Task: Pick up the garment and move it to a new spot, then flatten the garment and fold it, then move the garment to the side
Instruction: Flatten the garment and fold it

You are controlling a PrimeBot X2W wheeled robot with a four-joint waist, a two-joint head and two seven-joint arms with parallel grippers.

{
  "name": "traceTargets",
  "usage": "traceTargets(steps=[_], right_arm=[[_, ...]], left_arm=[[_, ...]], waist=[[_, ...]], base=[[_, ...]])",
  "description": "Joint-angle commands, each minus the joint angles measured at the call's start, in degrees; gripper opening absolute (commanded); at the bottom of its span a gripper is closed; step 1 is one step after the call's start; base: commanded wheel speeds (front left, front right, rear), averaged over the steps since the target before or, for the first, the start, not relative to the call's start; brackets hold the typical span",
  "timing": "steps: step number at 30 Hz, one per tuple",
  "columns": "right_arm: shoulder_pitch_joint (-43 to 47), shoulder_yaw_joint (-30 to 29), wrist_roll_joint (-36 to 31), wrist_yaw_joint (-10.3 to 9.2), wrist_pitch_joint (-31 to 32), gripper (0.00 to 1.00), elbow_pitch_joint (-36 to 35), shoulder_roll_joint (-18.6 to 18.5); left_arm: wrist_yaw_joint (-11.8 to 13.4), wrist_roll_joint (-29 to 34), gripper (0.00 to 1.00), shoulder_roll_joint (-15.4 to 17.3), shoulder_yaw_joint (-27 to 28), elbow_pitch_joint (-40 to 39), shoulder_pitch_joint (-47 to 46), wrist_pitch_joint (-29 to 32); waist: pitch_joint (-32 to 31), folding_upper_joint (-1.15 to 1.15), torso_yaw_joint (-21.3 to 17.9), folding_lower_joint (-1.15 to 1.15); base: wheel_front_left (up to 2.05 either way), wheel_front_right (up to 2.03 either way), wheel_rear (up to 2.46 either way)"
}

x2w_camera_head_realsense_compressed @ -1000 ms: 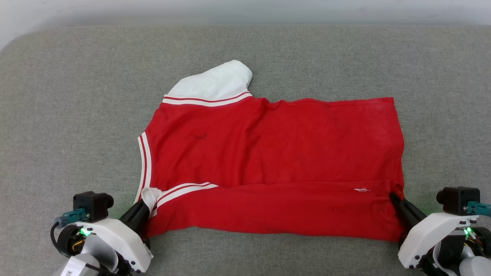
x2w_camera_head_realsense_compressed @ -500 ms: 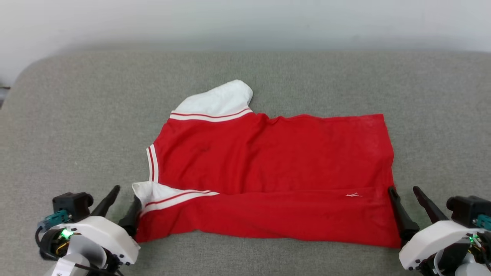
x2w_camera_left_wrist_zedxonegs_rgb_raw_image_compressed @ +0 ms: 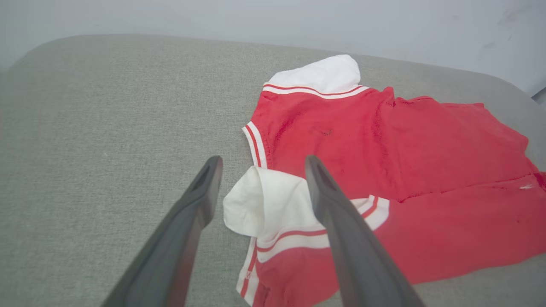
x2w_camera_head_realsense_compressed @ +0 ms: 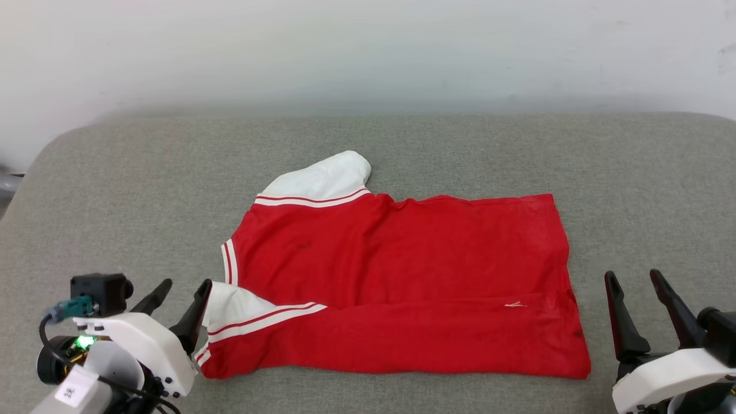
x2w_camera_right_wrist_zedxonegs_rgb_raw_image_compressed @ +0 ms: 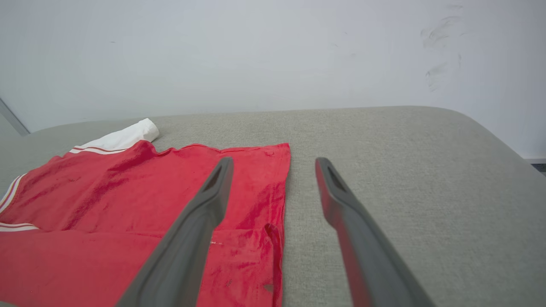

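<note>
**Both jaws wide, jersey lying loose between them**

The left gripper [x2w_camera_head_realsense_compressed: 186,283] has its jaws spread wide with nothing clamped in them. Just off its inner fingertip lies the near sleeve [x2w_camera_left_wrist_zedxonegs_rgb_raw_image_compressed: 264,200], a white panel with red-and-white trim. In the left wrist view this sleeve sits in the gap ahead of the two fingers. Whether the inner finger touches the cloth cannot be told.

The right gripper [x2w_camera_head_realsense_compressed: 632,274] is likewise wide open and empty. The hem [x2w_camera_head_realsense_compressed: 566,270] lies to the inner side of its inner finger, near but apart.

Between the two grippers the red jersey [x2w_camera_head_realsense_compressed: 402,270] lies flat on the grey cushion [x2w_camera_head_realsense_compressed: 115,190]. Its nearest long edge is turned over onto the body as a band running from one gripper's side to the other's. Beyond the left fingertips, a striped trim [x2w_camera_head_realsense_compressed: 229,261] borders the jersey's end. Farther out, the far sleeve [x2w_camera_head_realsense_compressed: 322,178] sticks out white past the jersey's far edge. A pale wall [x2w_camera_head_realsense_compressed: 345,52] rises behind the cushion.
</note>
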Motion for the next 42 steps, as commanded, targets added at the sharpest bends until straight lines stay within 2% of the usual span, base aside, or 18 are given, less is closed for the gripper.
traceTargets(steps=[1,8,12,17,25,26,27,28,31,36,42], right_arm=[[0.65,-0.2,-0.57,-0.04,0.18,1.0,-0.92,0.25],[2.95,0.01,-0.97,-0.04,2.09,1.0,-5.76,2.06],[2.65,0.5,-0.99,-0.04,2.43,1.0,-6.79,2.69],[1.42,1.02,-0.51,-0.04,2.52,1.0,-7.08,3.07],[0.66,0.33,0.43,-0.04,2.28,1.0,-6.67,3.41],[0.55,-0.08,0.77,-0.04,2.33,1.0,-6.62,3.42],[0.41,-0.5,0.94,-0.04,2.48,1.0,-6.58,3.42],[0.23,-1.03,1.13,-0.04,2.67,1.0,-6.59,3.43],[0.32,-2.58,2.37,-0.04,4.03,1.0,-6.39,3.31],[1.38,-4.49,6.22,-0.04,11.0,1.0,-5.01,0.98],[1.85,-4.5,10.51,-0.04,24.44,1.0,-3.8,-3.57]], left_arm=[[-0.06,-0.64,1.0,0.93,0.01,-1.12,0.28,1.39],[1.64,-7.62,1.0,5.34,-0.84,-9.18,1.48,15.73],[3.39,-11.15,1.0,5.87,-1.31,-10.12,1.76,21.59],[5.4,-12.04,1.0,4.98,-2.35,-7.03,1.16,24.72],[3.6,-13.18,1.0,1.47,-5.2,-0.8,0.6,27.61],[3.18,-13.49,0.54,0.76,-5.5,-0.11,0.64,27.82],[2.63,-13.81,0.33,0.18,-5.78,0.53,0.68,27.93],[2.13,-13.94,0.0,-0.44,-6.02,1.12,0.58,27.92],[0.93,-13.48,0.0,-1.65,-6.46,2.29,0.09,27.01],[0.04,-11.64,0.0,-0.76,-5.46,1.41,-1.1,23.96],[1.74,-9.86,0.0,1.48,-4.38,-3.42,-0.38,21.75]], waist=[[-0.05,0.0,-0.13,0.0],[0.62,0.0,-0.96,0.0],[2.04,0.0,-1.59,0.0],[4.38,0.0,-2.65,0.0],[6.86,0.0,-3.57,0.0],[7.01,0.0,-3.56,0.0],[7.15,0.0,-3.57,0.0],[7.27,0.0,-3.58,0.0],[7.29,0.0,-3.48,0.0],[6.36,0.0,-2.94,0.0],[5.4,0.0,-2.35,0.0]], base=[[0.0,0.0,0.0],[0.0,0.0,0.0],[0.0,0.0,0.0],[0.0,0.0,0.0],[0.0,0.0,0.0],[0.0,0.0,0.0],[0.0,0.0,0.0],[0.0,0.0,0.0],[0.0,0.0,0.0],[0.0,0.0,0.0],[0.0,0.0,0.0]])
